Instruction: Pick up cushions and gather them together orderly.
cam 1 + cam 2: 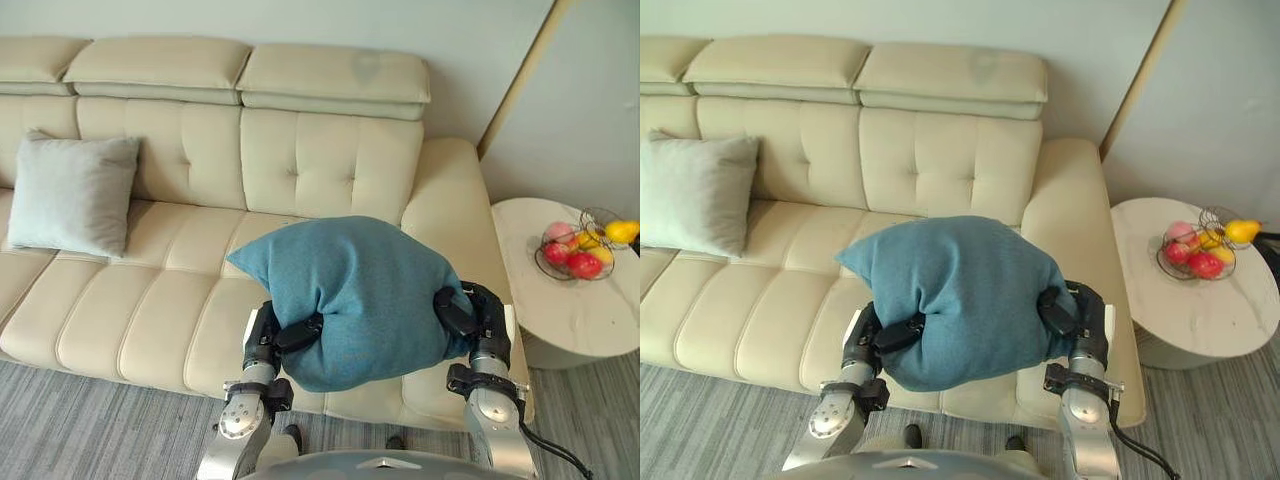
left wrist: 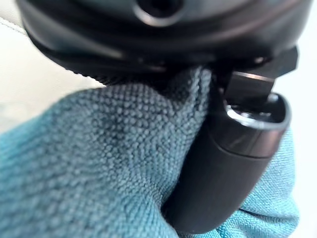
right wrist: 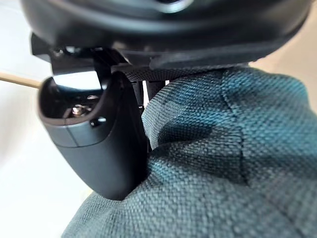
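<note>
**Blue cushion clamped between both hands over the sofa's front edge**

The blue cushion [image 1: 355, 295] hangs in the air, lifted off the cream sofa [image 1: 330, 170], above the front edge of the seat towards its right-hand end. It is squeezed from both sides, and its cloth bulges and creases where the hands dig in.

The left hand [image 1: 285, 335] grasps the cushion's lower left side. Its thumb [image 2: 233, 163] presses deep into the bunched weave, with cloth pinched between thumb and palm. The right hand [image 1: 465, 312] grasps the opposite side in the same way, its thumb [image 3: 99, 144] sunk into a fold of the fabric. The fingers of both hands lie behind or under the cushion and are hidden, so only the thumbs and the backs of the hands can be made out.

The cushion covers part of the seat beneath it and the foot of the right armrest.

A grey cushion [image 1: 72, 195] leans upright against the backrest towards the sofa's left end, well apart from the blue one. The sofa's left end is cut off by the picture's edge.

Beside the right armrest stands a round pale worktop [image 1: 560, 310] with a wire fruit basket [image 1: 580, 250] near its far edge. The basket holds red, pink and yellow fruit too small to name.
</note>
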Available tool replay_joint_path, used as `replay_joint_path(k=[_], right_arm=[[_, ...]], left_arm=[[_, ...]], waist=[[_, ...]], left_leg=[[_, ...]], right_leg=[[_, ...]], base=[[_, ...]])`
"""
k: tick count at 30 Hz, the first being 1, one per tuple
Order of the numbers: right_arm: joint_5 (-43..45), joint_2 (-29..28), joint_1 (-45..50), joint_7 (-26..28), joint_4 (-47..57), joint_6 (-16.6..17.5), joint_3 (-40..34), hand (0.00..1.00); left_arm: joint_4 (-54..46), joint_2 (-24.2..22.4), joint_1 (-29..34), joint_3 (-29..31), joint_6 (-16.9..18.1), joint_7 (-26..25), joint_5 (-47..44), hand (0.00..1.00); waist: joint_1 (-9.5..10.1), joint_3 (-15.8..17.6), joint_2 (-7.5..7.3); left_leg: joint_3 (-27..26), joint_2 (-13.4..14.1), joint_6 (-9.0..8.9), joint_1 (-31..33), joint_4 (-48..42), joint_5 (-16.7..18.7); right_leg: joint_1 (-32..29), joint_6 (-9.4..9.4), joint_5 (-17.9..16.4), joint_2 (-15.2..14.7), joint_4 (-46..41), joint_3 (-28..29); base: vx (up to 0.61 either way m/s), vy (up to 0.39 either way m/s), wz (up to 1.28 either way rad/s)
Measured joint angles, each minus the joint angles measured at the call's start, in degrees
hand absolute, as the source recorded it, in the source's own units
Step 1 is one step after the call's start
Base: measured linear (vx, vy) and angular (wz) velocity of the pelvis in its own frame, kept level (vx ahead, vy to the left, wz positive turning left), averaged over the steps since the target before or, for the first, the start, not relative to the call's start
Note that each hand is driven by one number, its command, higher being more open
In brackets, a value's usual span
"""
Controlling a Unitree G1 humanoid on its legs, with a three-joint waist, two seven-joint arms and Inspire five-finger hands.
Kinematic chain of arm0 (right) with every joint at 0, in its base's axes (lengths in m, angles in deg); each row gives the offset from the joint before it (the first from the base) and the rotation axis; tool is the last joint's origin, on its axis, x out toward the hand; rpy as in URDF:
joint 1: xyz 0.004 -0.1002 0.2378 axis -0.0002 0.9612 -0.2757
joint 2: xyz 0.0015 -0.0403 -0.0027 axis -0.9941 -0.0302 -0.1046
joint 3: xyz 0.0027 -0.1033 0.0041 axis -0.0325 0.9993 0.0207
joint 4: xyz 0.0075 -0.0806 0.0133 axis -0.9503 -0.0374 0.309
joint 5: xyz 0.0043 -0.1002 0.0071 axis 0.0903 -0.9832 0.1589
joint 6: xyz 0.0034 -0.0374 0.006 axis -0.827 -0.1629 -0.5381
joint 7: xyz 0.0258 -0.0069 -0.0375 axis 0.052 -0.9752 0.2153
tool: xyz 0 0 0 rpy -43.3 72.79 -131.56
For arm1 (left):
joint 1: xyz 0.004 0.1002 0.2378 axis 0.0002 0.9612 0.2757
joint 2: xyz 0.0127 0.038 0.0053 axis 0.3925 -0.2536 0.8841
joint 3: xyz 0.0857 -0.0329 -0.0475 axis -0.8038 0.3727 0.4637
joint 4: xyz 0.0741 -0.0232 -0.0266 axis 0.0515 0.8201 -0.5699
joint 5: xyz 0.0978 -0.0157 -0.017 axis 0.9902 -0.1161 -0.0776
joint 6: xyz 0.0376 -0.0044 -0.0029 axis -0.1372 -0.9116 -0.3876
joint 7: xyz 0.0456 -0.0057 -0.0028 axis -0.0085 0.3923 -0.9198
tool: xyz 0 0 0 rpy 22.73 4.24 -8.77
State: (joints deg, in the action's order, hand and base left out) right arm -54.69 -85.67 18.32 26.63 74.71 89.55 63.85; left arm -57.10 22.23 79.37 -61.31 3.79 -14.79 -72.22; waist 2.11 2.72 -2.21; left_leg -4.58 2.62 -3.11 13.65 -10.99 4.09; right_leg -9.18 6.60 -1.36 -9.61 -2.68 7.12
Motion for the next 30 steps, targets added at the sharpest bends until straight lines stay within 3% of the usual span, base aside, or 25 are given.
replay_joint_path(k=[9,16,17,18,19,20,24,30], right_arm=[[-1.58,-0.6,-14.63,-8.78,2.75,-0.09,2.47,0.0],[-1.55,-1.16,-32.8,-17.13,2.87,-0.08,2.55,0.0],[-1.55,-1.79,-35.95,-19.17,2.86,-0.08,2.54,0.0],[-1.57,-1.9,-36.66,-19.66,2.84,-0.08,2.54,0.0],[-1.69,-2.61,-39.9,-21.56,2.59,-0.07,2.52,1.0],[-2.44,-3.3,-43.77,-23.46,1.89,-0.07,2.14,1.0],[-4.83,-4.11,-51.99,-27.35,-1.13,-0.12,0.73,1.0],[-5.78,-5.04,-65.8,-27.94,-11.6,-2.81,-3.8,1.0]], left_arm=[[0.38,1.88,-19.22,1.15,0.03,-9.74,3.2,0.0],[13.89,8.06,-49.05,1.34,0.01,-14.76,3.31,0.0],[16.09,9.01,-54.77,1.75,0.01,-15.38,3.32,1.0],[16.53,9.13,-55.93,1.97,0.01,-15.52,3.34,1.0],[19.02,9.18,-61.47,3.26,0.01,-16.08,3.81,1.0],[21.83,9.21,-67.72,4.04,0.0,-17.1,3.94,1.0],[26.7,8.88,-78.67,6.64,-0.4,-19.84,5.97,1.0],[34.36,7.09,-94.68,14.96,-1.35,-20.48,6.01,1.0]], waist=[[0.46,4.29,-0.18],[0.58,9.27,0.5],[0.57,10.03,0.43],[0.56,10.32,0.47],[0.49,11.33,0.46],[0.53,12.59,0.45],[0.49,15.09,0.4],[0.58,18.04,0.3]], left_leg=[[-2.45,1.58,0.04,11.63,-0.13,-3.6],[-2.69,2.81,-0.55,18.67,-0.29,-6.48],[-2.69,3.09,-0.69,19.94,-0.3,-6.82],[-2.69,3.13,-0.72,20.05,-0.3,-6.89],[-2.68,3.39,-0.83,20.95,-0.3,-7.16],[-2.64,3.65,-0.93,21.83,-0.31,-7.39],[-2.48,4.13,-1.05,23.69,-0.51,-7.51],[-1.19,5.06,-1.09,28.39,-1.5,-7.49]], right_leg=[[-12.34,-0.26,6.46,1.45,1.66,2.42],[-18.96,0.06,10.4,2.51,3.49,2.89],[-19.99,0.0,11.04,2.77,4.06,2.93],[-20.07,0.05,11.12,2.81,4.09,2.93],[-20.93,0.0,11.53,3.06,4.34,2.97],[-21.73,0.04,12.03,3.31,4.58,2.99],[-23.15,0.25,12.9,3.7,5.28,2.88],[-26.76,1.44,15.71,4.6,6.72,2.55]], base=[[-0.1,0.011,-0.18],[-0.06,-0.013,-0.07],[0.0,-0.003,-0.04],[0.01,-0.002,-0.05],[0.05,0.002,-0.05],[0.05,0.006,-0.05],[0.07,0.021,-0.03],[0.09,0.051,-0.05]])
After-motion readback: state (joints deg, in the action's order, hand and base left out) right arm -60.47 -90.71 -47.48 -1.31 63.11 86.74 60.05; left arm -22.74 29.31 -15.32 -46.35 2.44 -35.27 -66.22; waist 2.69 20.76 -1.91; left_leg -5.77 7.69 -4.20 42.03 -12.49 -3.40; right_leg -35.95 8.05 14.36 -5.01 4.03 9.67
